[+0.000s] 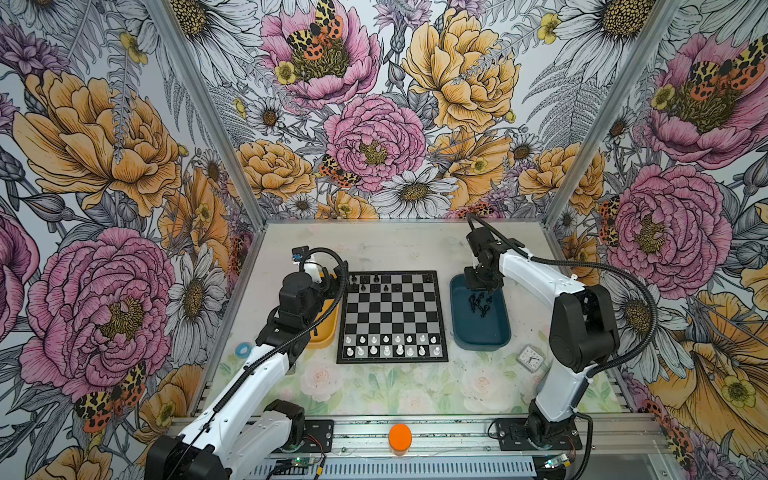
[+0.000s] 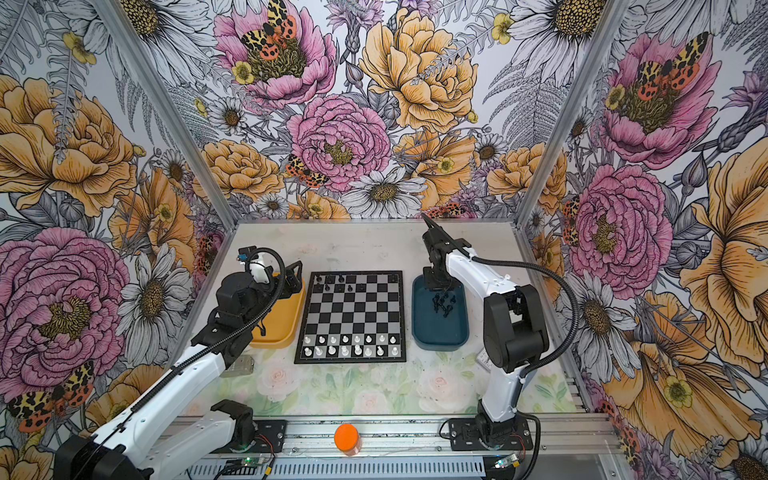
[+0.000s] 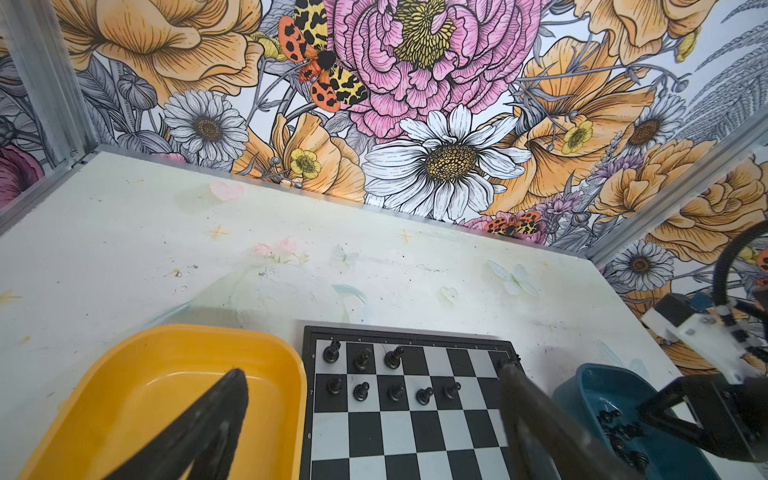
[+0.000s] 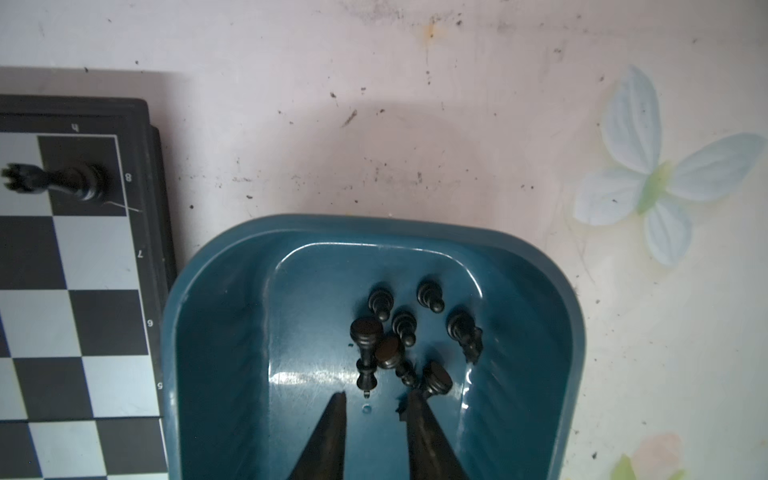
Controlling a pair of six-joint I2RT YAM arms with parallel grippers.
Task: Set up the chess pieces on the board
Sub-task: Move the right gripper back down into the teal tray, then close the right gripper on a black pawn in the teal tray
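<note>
Where both top views look down on the cell, the table (image 1: 374,249) is a pale, scuffed sheet with a faded flower print. It is closed in on three sides by walls (image 1: 374,124) of bold floral paper on aluminium posts. The board (image 1: 392,307) lies flat at the middle, with black and silver-grey checks inside a thin black border. White chessmen (image 1: 387,350) fill its two near rows. The chess pieces (image 1: 478,305), tiny and black, are split. Some stand in the two far rows, mostly toward the left side. The rest lie heaped in the far half of a blue tray (image 1: 486,332) just right of the board. A yellow tray (image 1: 322,332) sits just left of the board. The right pincer (image 1: 482,291) hovers above the far part of the blue tray, over the edge of the heap. The left pincer (image 2: 296,277) is above the far end of the yellow tray, apart from every piece.

Left wrist view: the left pincer is released, its fingers spread wide with nothing between them. Beyond the tips, three black pieces stand in the end row and five in the next. One more stands on the far corner square, partly hidden by a finger.

Right wrist view: the right pincer is parted narrowly and grasps nothing; bare tray floor shows in the gap. About seven pieces lie toppled in a cluster just beyond the tips. One finger partly hides the nearest piece from above. One piece with a crenellated top stands on the board's corner square, well apart from the pincer.
</note>
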